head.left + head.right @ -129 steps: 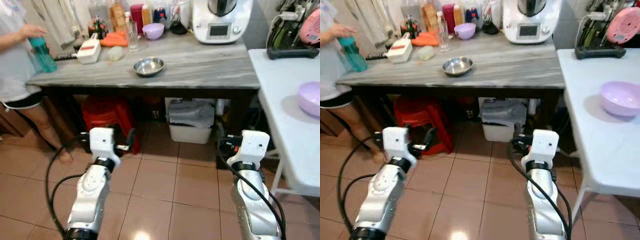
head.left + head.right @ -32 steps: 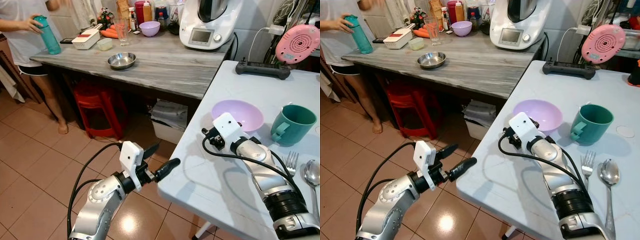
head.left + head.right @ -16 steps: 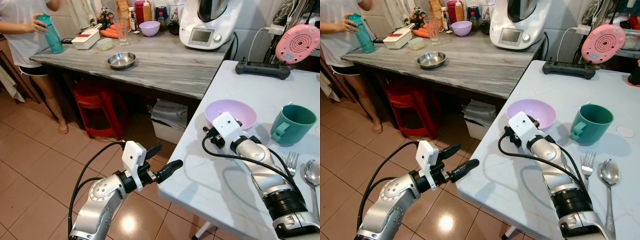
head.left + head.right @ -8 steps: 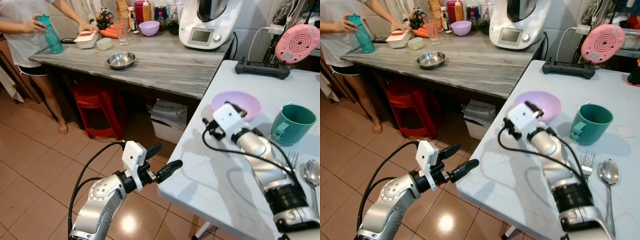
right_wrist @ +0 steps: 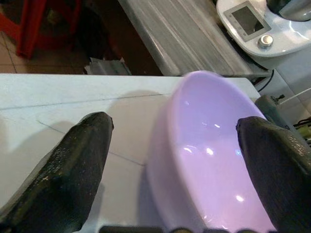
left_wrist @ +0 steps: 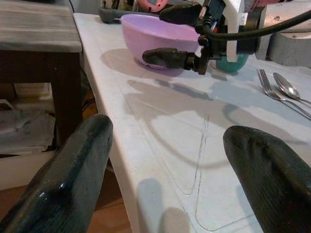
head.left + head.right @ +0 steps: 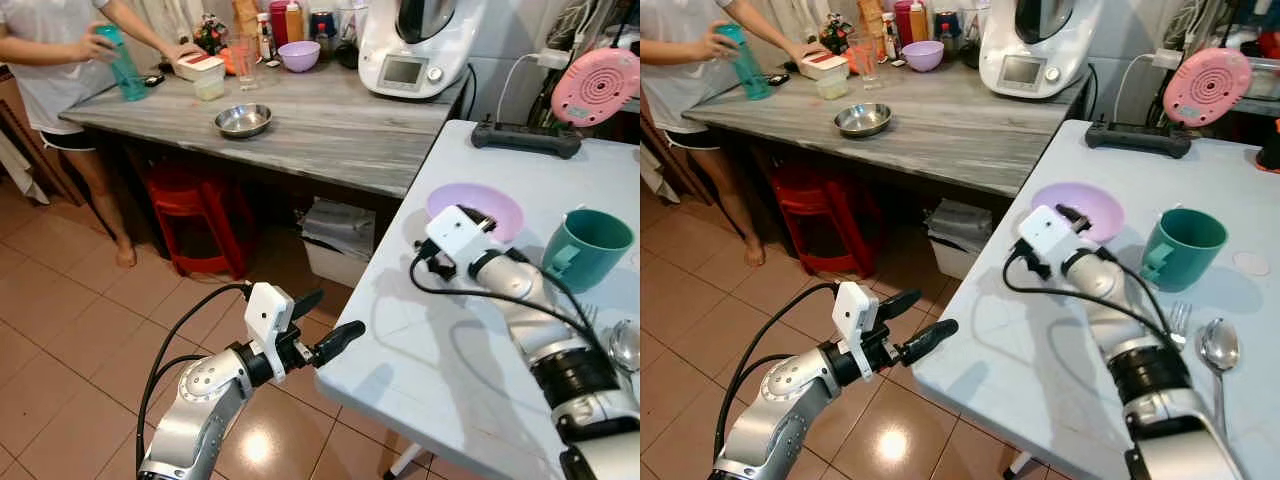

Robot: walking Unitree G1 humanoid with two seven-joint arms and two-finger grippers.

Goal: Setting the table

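the right gripper is held with jaws spread astride the near rim of the lilac bowl on the white table, seemingly for a rim grasp, while the left gripper is kept released off the table edge.

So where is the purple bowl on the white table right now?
The purple bowl sits near the white table's left edge, left of the green mug. The right gripper is open astride its near rim.
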